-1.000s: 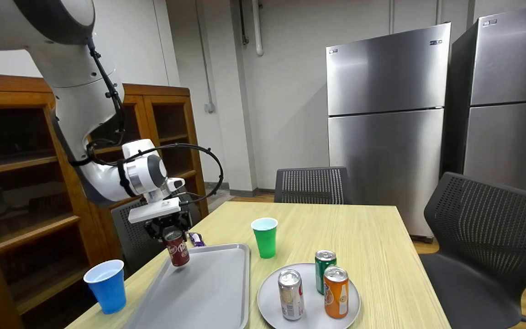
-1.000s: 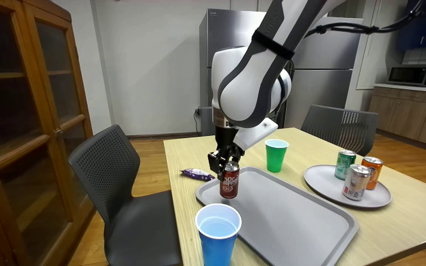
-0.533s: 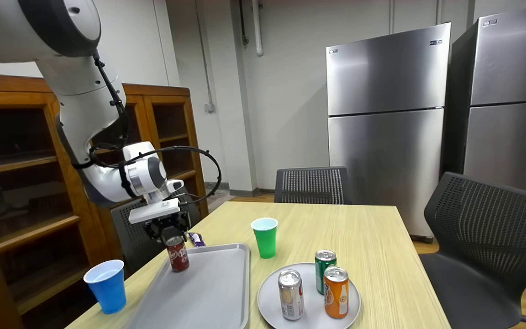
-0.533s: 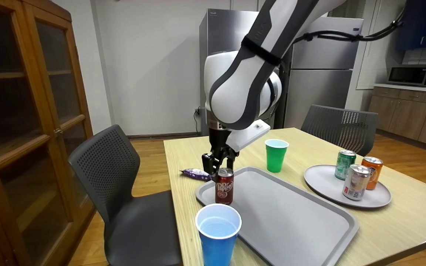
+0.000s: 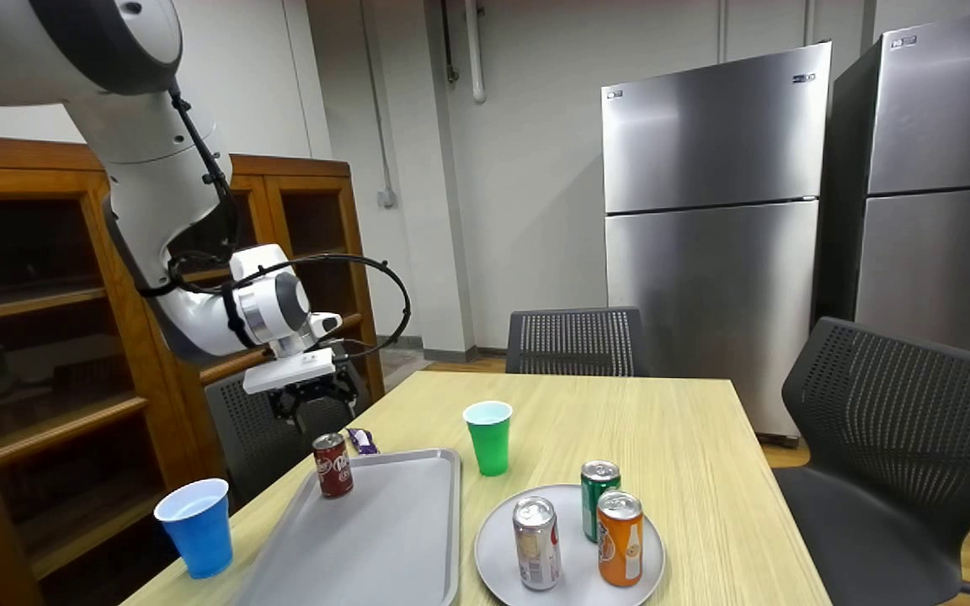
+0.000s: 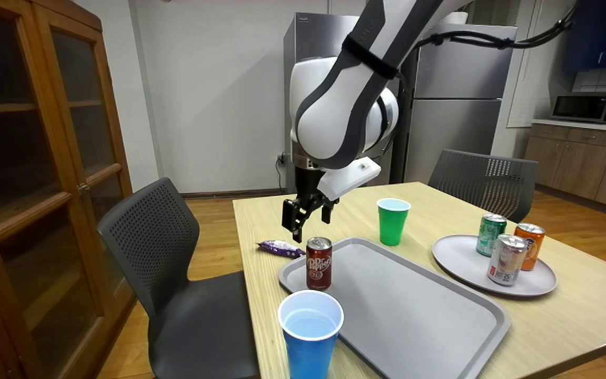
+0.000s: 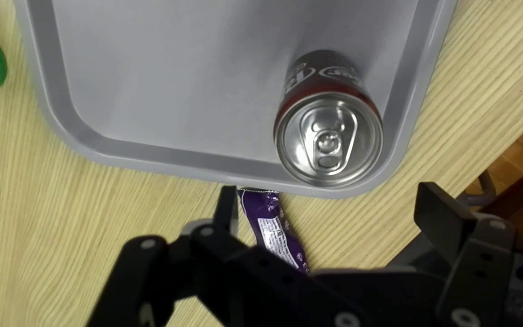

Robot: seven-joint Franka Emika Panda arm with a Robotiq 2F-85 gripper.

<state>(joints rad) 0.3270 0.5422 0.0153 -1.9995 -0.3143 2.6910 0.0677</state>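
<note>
Wrapper (image 6: 282, 248), from here, just outside tray (image 6: 403, 305), ten o'clock. Gripper (image 6: 311, 230) nearby at eleven, jaws spread wide, nothing held. Red can (image 6: 319, 266) upright on tray at ten, clear of jaws. Green cup (image 6: 393, 225), twelve; plate (image 6: 458, 258) with three cans (image 6: 507, 260), two o'clock.

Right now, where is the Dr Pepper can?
In an exterior view, the Dr Pepper can stands upright near the left corner of the gray tray, right of the purple packet and beyond the blue cup.

Pale wall (image 6: 213, 105), steel fridges (image 5: 712, 261); wooden cabinet (image 6: 48, 206), perhaps glass-fronted.
</note>
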